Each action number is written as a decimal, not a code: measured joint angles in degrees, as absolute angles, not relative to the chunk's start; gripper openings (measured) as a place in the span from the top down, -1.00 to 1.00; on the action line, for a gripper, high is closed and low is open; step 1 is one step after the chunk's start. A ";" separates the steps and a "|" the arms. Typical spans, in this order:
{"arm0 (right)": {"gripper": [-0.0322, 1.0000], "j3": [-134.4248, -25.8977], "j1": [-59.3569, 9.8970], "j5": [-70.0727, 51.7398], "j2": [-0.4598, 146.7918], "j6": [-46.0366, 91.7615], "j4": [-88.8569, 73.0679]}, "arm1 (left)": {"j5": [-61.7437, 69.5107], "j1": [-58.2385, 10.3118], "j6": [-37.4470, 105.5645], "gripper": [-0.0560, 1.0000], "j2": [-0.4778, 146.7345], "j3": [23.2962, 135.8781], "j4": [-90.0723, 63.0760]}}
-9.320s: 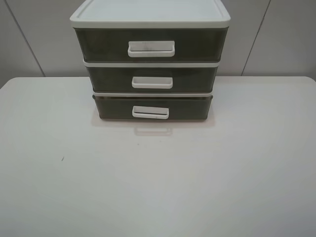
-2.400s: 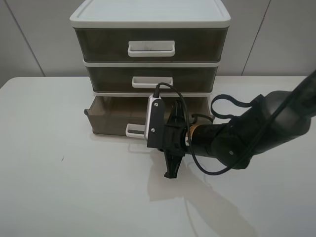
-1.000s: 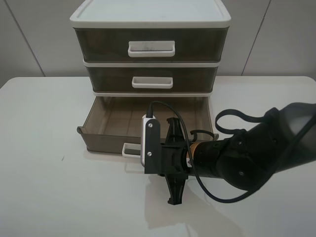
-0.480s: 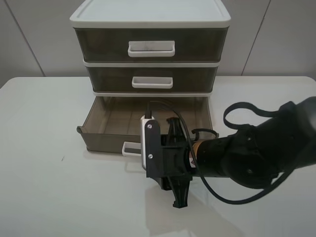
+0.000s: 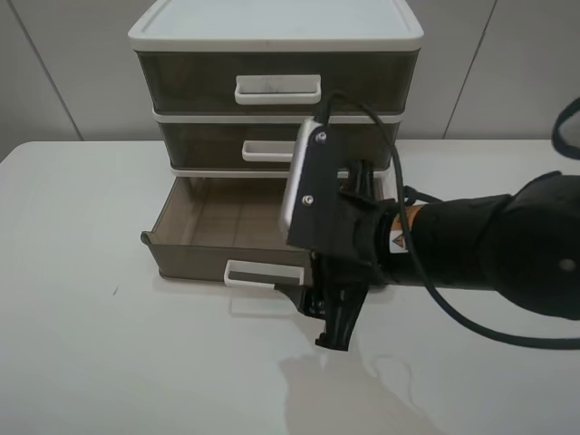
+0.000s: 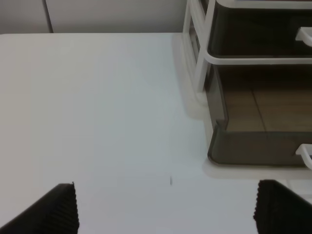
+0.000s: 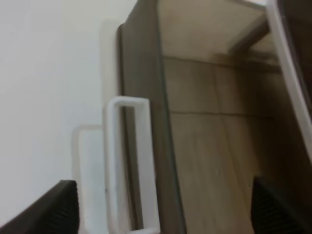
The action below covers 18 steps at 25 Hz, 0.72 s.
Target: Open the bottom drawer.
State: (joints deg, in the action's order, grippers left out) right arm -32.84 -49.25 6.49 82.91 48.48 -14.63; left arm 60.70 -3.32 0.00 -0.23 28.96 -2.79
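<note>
The bottom drawer, a smoky brown tray, stands pulled out from the three-drawer unit, and its inside looks empty. Its white loop handle is free. My right gripper is open, just right of the handle and raised off the table, holding nothing. The right wrist view looks down on the drawer and the handle, with the right gripper spread wide. My left gripper is open over bare table, apart from the drawer. It is out of the exterior high view.
The middle drawer and the top drawer are shut. The white table spreads in front and to both sides. My right arm reaches in from the right and covers the drawer's right part.
The bottom drawer was shut at first and has been pulled out. In the last half second my right gripper left the handle and rose towards the camera; the drawer stayed put.
</note>
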 joint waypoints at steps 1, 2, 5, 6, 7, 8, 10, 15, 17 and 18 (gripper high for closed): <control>-0.44 -32.84 -48.26 5.44 80.98 48.48 -18.19 | 60.70 -3.32 0.00 -0.52 -0.23 28.96 -2.79; -0.44 -32.84 -47.06 4.44 79.14 48.48 -21.64 | 60.70 -3.32 0.00 -0.52 -0.23 28.96 -2.79; -0.44 -32.84 -41.21 -0.33 74.29 48.48 -29.29 | 60.70 -3.32 0.00 -0.52 -0.23 28.96 -2.79; -0.44 -32.84 -39.32 -2.15 72.68 48.34 -30.74 | 60.70 -3.32 0.00 -0.52 -0.23 28.96 -2.79; -0.44 -32.84 -36.91 -4.54 71.06 47.76 -31.86 | 60.70 -3.32 0.00 -0.52 -0.23 28.96 -2.79; -0.44 -32.84 -34.36 -7.10 69.67 46.85 -32.39 | 60.70 -3.32 0.00 -0.52 -0.23 28.96 -2.79; -0.45 -32.84 -29.44 -11.71 66.35 42.64 -32.93 | 60.70 -3.32 0.00 -0.52 -0.23 28.96 -2.79; -0.45 -32.84 -15.17 -23.77 57.39 26.25 -27.58 | 60.70 -3.32 0.00 -0.52 -0.23 28.96 -2.79; -0.45 -33.36 -9.95 -29.08 52.80 19.22 -22.56 | 60.70 -3.32 0.00 -0.52 -0.23 28.96 -2.79; -0.45 -33.85 -7.30 -31.91 50.77 16.01 -19.54 | 60.70 -3.32 0.00 -0.52 -0.23 28.96 -2.79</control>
State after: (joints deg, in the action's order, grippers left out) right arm -33.85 -7.30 -31.91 50.77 16.01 -19.54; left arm 60.70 -3.32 0.00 -0.23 28.96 -2.79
